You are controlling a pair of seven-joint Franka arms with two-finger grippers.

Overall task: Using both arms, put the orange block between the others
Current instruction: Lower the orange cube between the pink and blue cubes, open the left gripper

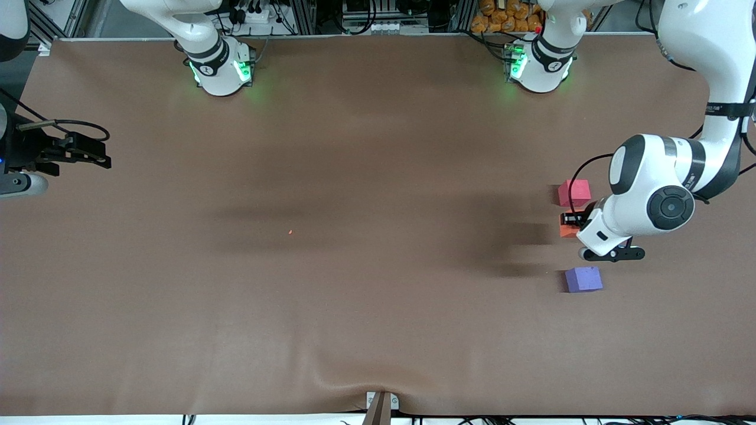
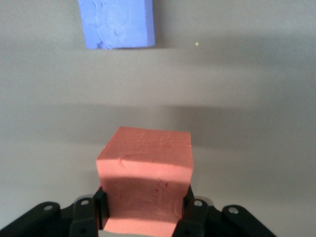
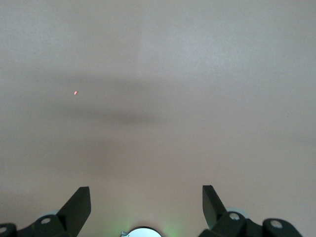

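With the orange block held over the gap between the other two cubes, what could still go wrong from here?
1. The orange block, clamped by the left gripper, sits close to the pinkish-red cube; lowering could nudge it.
2. It sits nearer that cube than the purple-blue cube, so it may land off-centre.
3. The fingers hold only its lower end, so it might tilt on release.

The right gripper waits open at the table's other end.

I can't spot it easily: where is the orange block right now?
The orange block sits clamped in the left gripper at the left arm's end of the table, in the gap between the pinkish-red cube and the purple-blue cube.
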